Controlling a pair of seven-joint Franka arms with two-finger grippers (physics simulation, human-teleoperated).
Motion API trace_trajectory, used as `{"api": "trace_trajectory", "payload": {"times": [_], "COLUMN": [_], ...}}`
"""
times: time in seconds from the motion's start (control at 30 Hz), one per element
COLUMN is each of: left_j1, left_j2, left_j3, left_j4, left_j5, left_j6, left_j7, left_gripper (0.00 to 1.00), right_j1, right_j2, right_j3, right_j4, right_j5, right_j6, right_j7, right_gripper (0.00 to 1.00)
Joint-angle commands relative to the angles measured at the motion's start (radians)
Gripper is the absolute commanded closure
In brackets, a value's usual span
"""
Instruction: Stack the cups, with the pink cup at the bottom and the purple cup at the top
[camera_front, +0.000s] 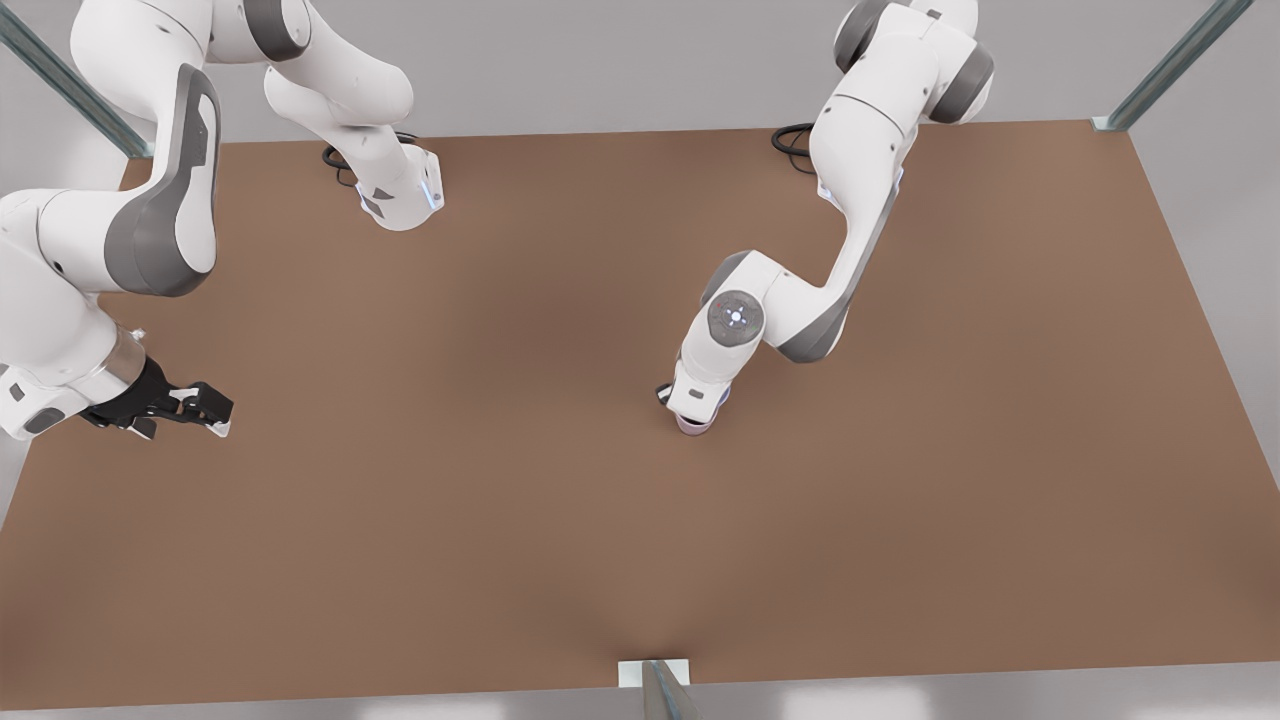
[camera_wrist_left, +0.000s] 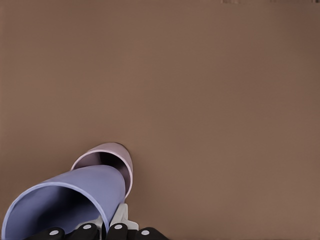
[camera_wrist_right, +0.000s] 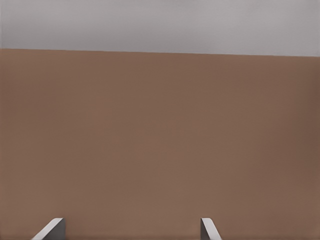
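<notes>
The purple cup (camera_wrist_left: 75, 195) is close in the left wrist view, tilted, with its mouth toward the camera. My left gripper (camera_wrist_left: 102, 222) is shut on it, and one pale finger (camera_wrist_left: 119, 215) presses its rim. Its lower end overlaps the mouth of the pink cup (camera_wrist_left: 107, 155), which stands on the table; how deep it sits is hidden. In the front view the left gripper (camera_front: 695, 408) points down near the table's middle, with the pink cup (camera_front: 692, 427) peeking out beneath it. My right gripper (camera_front: 205, 408) waits open at the front view's left, its fingertips (camera_wrist_right: 52, 227) wide apart.
The brown table (camera_front: 500, 520) spreads wide around the cups. Both arm bases (camera_front: 400, 195) stand at its far edge. A metal post with a white bracket (camera_front: 655, 680) is at the near edge. Grey wall (camera_wrist_right: 160, 25) lies beyond the table.
</notes>
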Motion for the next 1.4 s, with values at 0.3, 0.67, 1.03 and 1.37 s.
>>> {"api": "trace_trajectory", "payload": {"times": [0.3, 0.67, 1.03, 1.37], "left_j1": [0.0, 0.0, 0.0, 0.0], "left_j2": [0.008, 0.019, 0.033, 0.036], "left_j3": [0.003, 0.006, 0.009, 0.009], "left_j4": [-0.001, -0.004, -0.003, -0.003], "left_j5": [0.006, 0.012, 0.014, 0.014], "left_j6": [0.018, 0.018, 0.018, 0.019], "left_j7": [-0.067, -0.063, -0.063, -0.061], "left_gripper": [0.79, 0.79, 0.79, 0.55], "right_j1": [0.0, -0.002, -0.002, -0.002], "right_j2": [-0.001, 0.0, 0.002, 0.002], "right_j3": [0.0, 0.0, -0.002, -0.002], "right_j4": [0.001, 0.002, 0.008, 0.008], "right_j5": [0.001, 0.001, -0.001, -0.001], "right_j6": [0.002, 0.002, 0.002, 0.002], "right_j7": [-0.012, -0.011, -0.012, -0.01], "right_gripper": [0.0, 0.0, 0.0, 0.0]}}
